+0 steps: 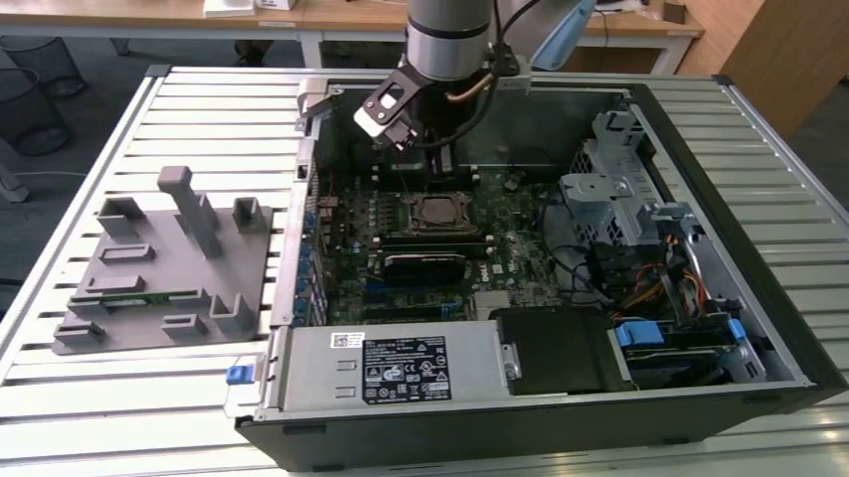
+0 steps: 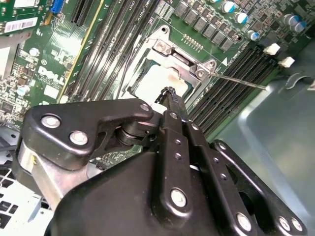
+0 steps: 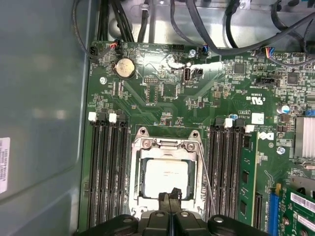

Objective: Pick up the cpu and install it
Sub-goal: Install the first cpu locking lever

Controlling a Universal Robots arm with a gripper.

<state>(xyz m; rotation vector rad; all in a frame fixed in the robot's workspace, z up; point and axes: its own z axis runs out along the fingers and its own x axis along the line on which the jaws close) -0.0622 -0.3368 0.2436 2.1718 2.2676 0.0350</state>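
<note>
gripper [image 3: 171, 193] up close, fingers [image 2: 172, 114] pressed together holding nothing, cpu [image 3: 166, 176] sitting flat in the socket [image 3: 167, 144] just beyond the fingertips, memory slots [image 3: 106, 167] either side

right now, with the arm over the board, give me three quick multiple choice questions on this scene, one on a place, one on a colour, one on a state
1. Where is the cpu?
A. on the floor
B. in the socket on the motherboard
C. on a chair

2. What colour is the tray at the exterior view's left of the case?
A. grey
B. red
C. yellow

3. How is the case's side?
A. closed by a panel
B. open, showing the inside
C. covered with cloth

Answers:
1 B, both wrist views show its silver top inside the socket frame.
2 A, it is plain grey in the exterior view.
3 B, the motherboard lies in plain sight in the exterior view.
</note>
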